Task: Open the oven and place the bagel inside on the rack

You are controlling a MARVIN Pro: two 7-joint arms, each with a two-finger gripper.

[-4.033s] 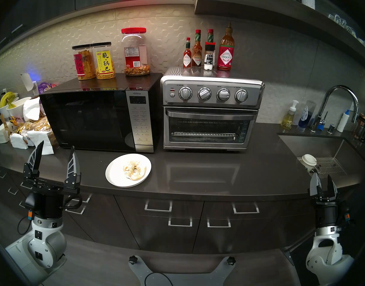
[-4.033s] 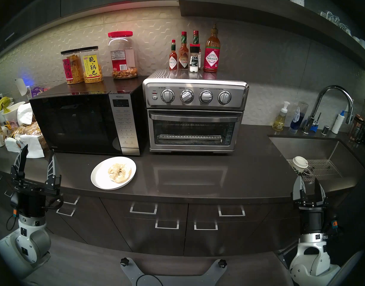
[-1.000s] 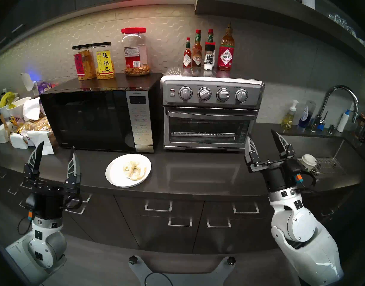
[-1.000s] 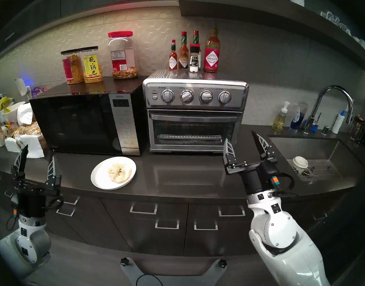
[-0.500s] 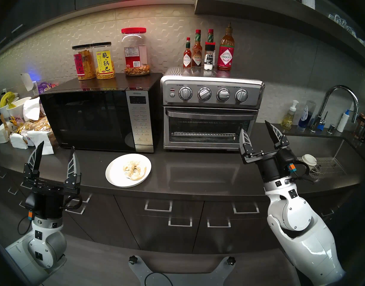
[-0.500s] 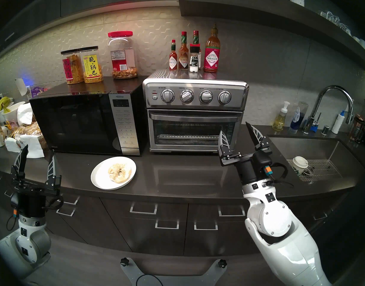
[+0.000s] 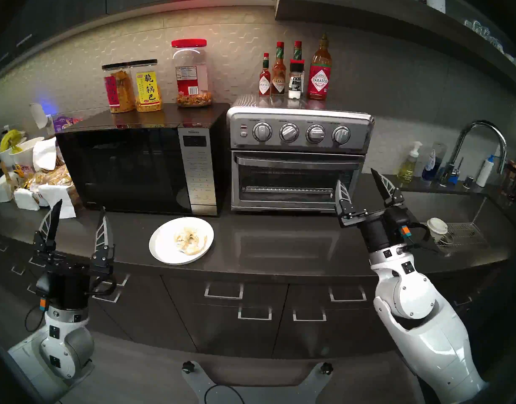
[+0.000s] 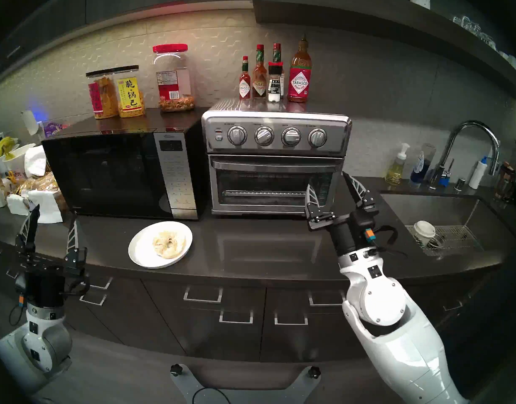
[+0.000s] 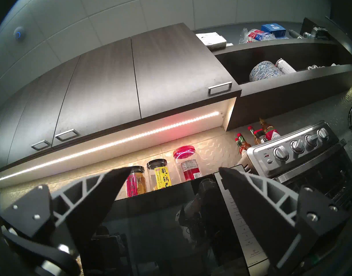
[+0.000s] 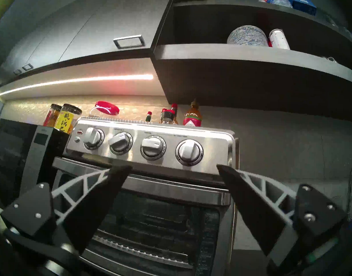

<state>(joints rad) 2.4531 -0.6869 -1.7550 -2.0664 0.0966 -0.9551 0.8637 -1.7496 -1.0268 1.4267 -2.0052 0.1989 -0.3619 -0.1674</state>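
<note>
The stainless-steel oven (image 7: 299,158) (image 8: 275,164) stands on the counter with its glass door shut and the bar handle (image 7: 297,161) across the top of the door. The rack shows through the dark glass. The bagel (image 7: 190,239) (image 8: 169,243) lies on a white plate (image 7: 160,249) in front of the microwave. My right gripper (image 7: 355,176) (image 10: 174,167) is open and empty, raised before the oven's right front corner; in the right wrist view its fingertips frame the handle (image 10: 171,185). My left gripper (image 7: 81,205) (image 9: 175,169) is open and empty at the counter's front left edge.
A black microwave (image 7: 125,170) with snack jars on top stands left of the oven. Sauce bottles (image 7: 319,74) stand on the oven's top. To the right is a sink (image 7: 455,208) holding a paper cup (image 7: 437,227). Bread bags (image 7: 46,179) crowd the far left.
My right arm has risen from below the counter edge and moved up and left to the oven's right front, still open. The left arm, bagel and oven door have not moved.
</note>
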